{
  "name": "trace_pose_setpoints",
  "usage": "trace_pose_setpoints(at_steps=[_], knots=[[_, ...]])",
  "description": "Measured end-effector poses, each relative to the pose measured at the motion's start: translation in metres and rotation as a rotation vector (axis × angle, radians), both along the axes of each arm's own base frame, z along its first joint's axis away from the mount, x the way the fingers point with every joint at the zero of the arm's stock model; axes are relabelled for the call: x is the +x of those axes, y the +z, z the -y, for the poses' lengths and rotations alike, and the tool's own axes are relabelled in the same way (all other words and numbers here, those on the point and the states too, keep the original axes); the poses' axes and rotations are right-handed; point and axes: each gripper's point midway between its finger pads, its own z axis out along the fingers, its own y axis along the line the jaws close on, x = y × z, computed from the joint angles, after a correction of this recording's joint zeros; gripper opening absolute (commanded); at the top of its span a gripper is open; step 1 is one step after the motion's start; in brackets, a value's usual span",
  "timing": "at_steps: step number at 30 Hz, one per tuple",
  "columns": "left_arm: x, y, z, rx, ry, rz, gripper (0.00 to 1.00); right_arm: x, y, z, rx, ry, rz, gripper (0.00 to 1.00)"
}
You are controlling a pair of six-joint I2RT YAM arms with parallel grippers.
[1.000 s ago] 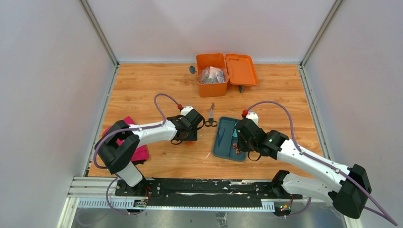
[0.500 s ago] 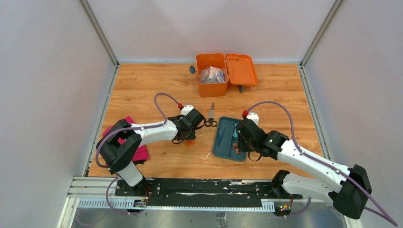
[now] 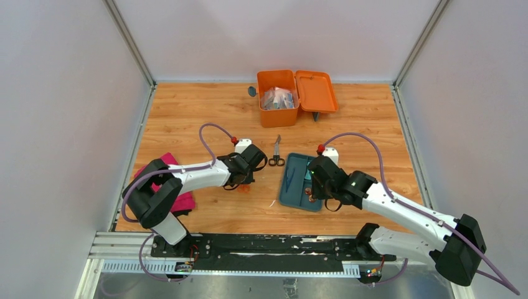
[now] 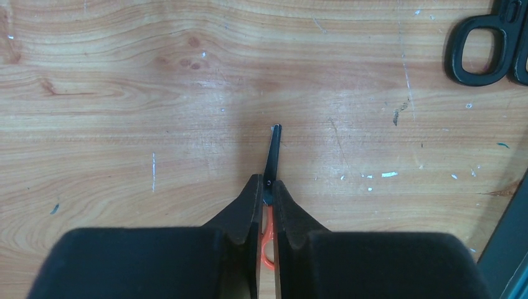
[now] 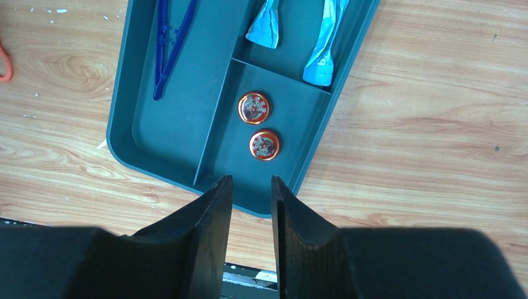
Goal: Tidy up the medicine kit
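The medicine kit [image 3: 278,98], an orange box, stands open at the far middle of the table with its lid [image 3: 315,91] folded to the right and clear packets inside. My left gripper [image 4: 266,187] is shut on small orange-handled scissors [image 4: 273,149], whose dark blade points forward just over the wood. In the top view the left gripper [image 3: 245,179] is left of the teal tray [image 3: 294,198]. My right gripper [image 5: 251,180] is slightly open and empty, over the tray's near edge [image 5: 168,143]. The tray holds blue tweezers [image 5: 168,43], two round tins [image 5: 254,107] and light-blue packets [image 5: 324,43].
Black-handled scissors [image 3: 276,156] lie between the kit and the tray; their handles also show in the left wrist view [image 4: 492,43]. A pink cloth [image 3: 183,200] lies at the near left under the left arm. A small dark object [image 3: 251,91] sits left of the kit.
My left gripper has closed on the orange scissors. The right arm has not moved.
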Motion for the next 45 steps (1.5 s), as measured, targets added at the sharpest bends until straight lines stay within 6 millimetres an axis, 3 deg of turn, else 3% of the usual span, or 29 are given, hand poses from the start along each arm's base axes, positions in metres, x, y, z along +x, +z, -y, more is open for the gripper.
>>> trace_pose_setpoints(at_steps=[10, 21, 27, 33, 45], knots=[[0.0, 0.001, -0.001, 0.02, -0.028, -0.005, 0.0, -0.001, 0.002, -0.009, 0.036, 0.017, -0.014, 0.36], [-0.006, 0.002, -0.003, 0.036, -0.055, -0.028, 0.0, 0.004, 0.014, -0.091, 0.358, 0.112, -0.085, 0.41], [-0.011, 0.002, -0.003, 0.028, -0.068, -0.05, 0.0, 0.009, 0.012, -0.12, 0.463, 0.118, -0.126, 0.4], [-0.014, 0.002, 0.002, 0.003, -0.083, -0.068, 0.0, 0.012, 0.008, -0.132, 0.518, 0.109, -0.14, 0.39], [-0.007, 0.004, 0.009, -0.098, -0.077, -0.1, 0.0, 0.016, -0.018, -0.148, 0.546, 0.08, -0.202, 0.39]])
